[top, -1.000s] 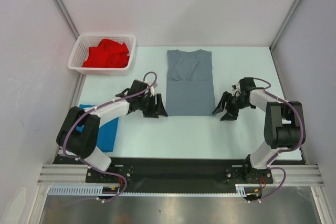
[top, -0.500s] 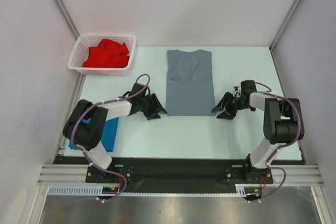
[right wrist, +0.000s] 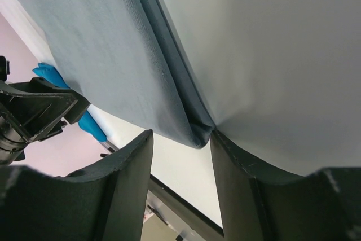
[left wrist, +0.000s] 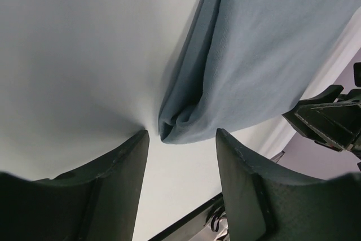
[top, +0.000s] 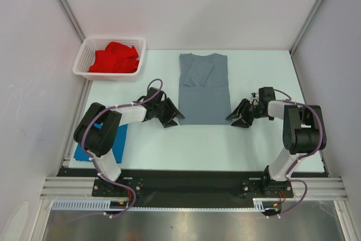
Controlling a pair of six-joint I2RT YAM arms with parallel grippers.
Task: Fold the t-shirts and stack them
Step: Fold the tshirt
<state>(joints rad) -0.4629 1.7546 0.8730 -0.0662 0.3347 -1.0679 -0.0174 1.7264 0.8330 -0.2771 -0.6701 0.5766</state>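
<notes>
Slate grey cloth t-shirt [top: 204,88]: flat at mid white worktop [top: 208,145], sides folded in.
Left fingers [left wrist: 115,184]: spread, shirt's near left corner between them.
Right fingers [right wrist: 121,190]: spread, at near right corner.
Red cloth t-shirt [top: 115,57]: inside white mesh basket [top: 82,59].

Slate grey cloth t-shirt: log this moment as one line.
slate grey cloth t-shirt: flat, sides folded in; left fingers: open at near-left corner; right fingers: open at near-right corner; grasp: none
</notes>
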